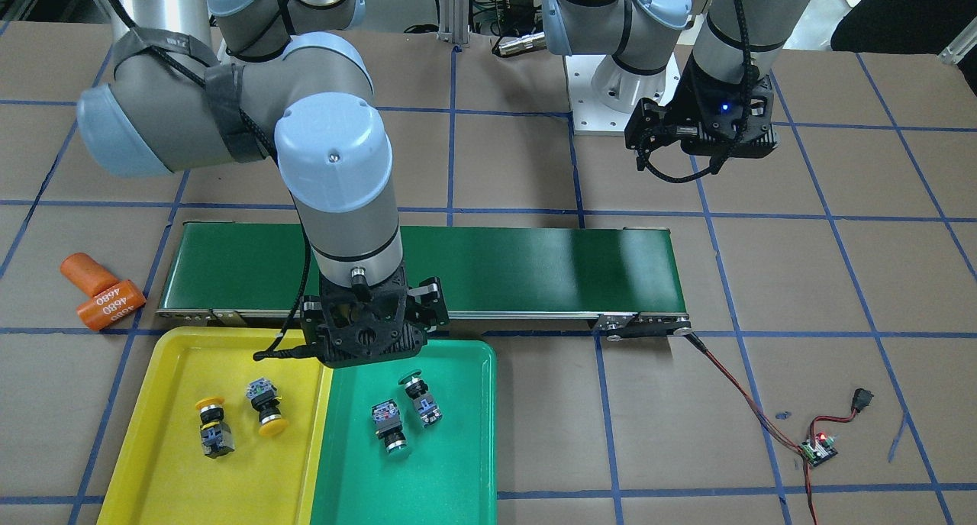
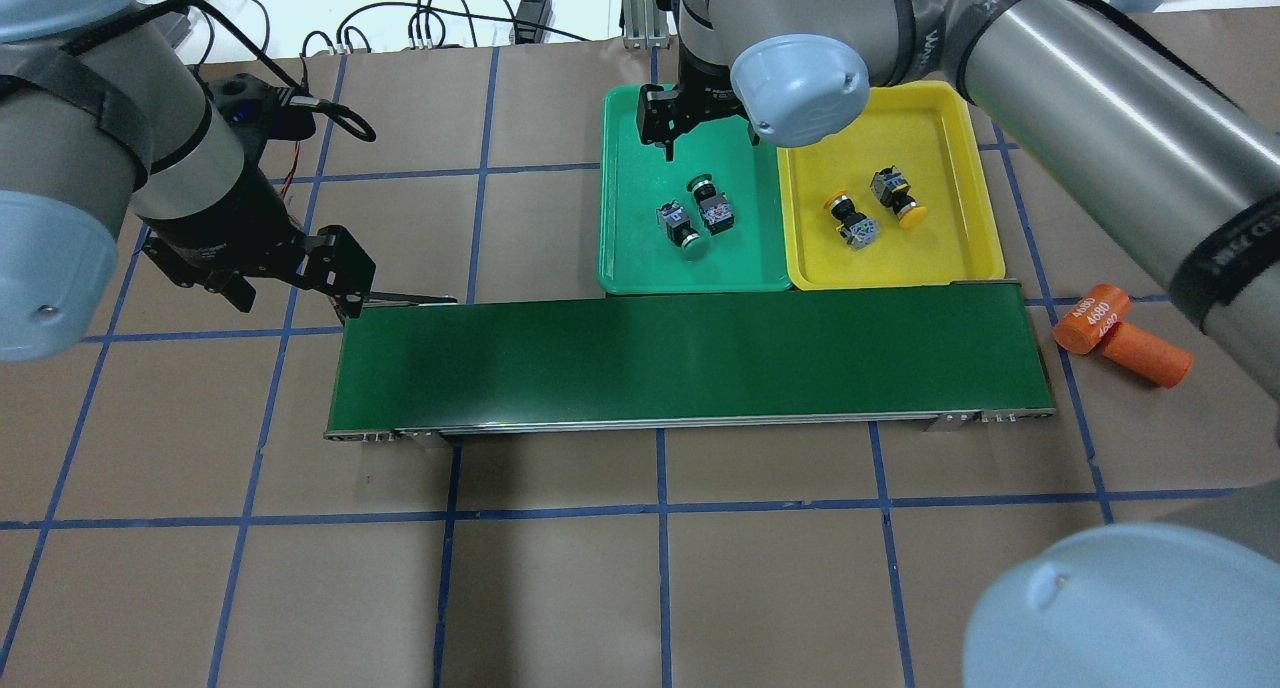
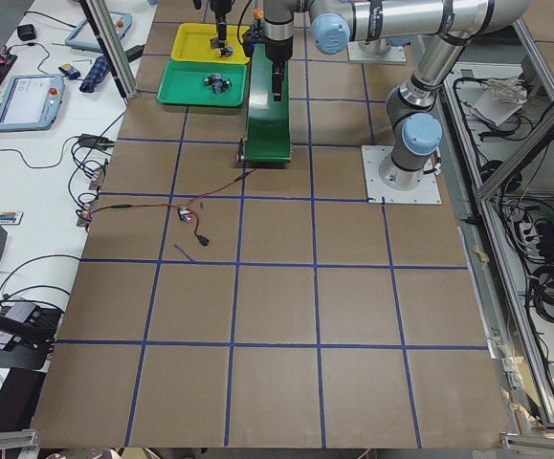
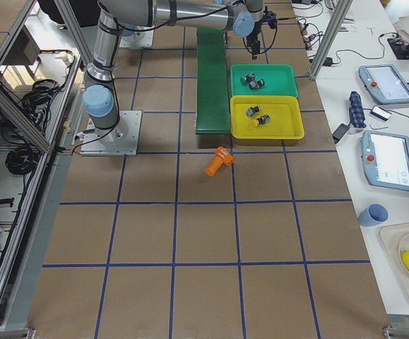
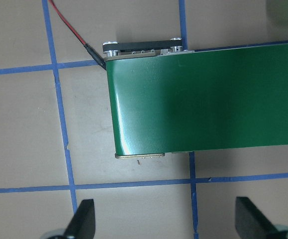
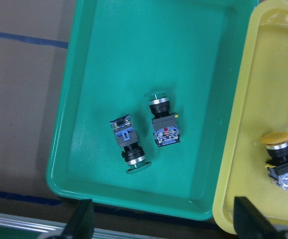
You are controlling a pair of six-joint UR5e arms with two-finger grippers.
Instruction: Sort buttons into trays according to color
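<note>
Right gripper (image 6: 166, 223) gapes empty; green buttons (image 6: 128, 144) lie flat, caps pointing opposite ways.

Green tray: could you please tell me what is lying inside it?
Two green-capped buttons lie on their sides, close together, in the green tray. The right gripper hides one corner from the front-facing view; the wrist view shows it bare.

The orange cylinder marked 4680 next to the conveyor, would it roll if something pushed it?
Probably: the cylinder marked 4680 lies on its side on the table, so a sideways push should roll it. The plain orange cylinder lies against it and may block that way.
</note>
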